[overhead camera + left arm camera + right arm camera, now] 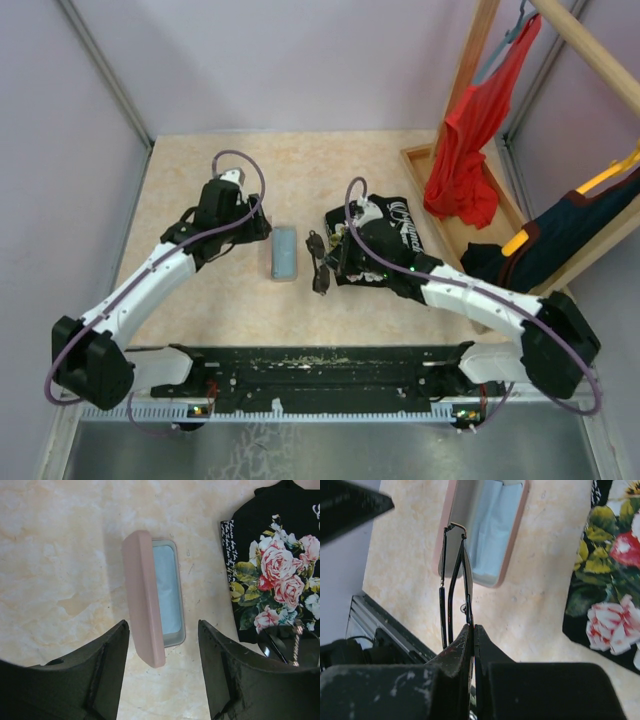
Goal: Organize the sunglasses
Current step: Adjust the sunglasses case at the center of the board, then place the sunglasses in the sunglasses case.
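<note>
One pair of thin wire sunglasses (442, 615) clenched in right gripper (472, 627), left gripper (162, 630) spread open beside smooth pink case (142, 590)

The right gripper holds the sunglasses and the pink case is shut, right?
No, the case is open, as the left wrist view shows, with a blue cloth inside. The right gripper does hold the sunglasses.

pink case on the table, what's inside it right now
A light-blue cloth lines the tray of the open pink oblong case. Whatever lies beneath the cloth is hidden. The thin dark wire-framed sunglasses are not inside; the right pincer holds them.
</note>
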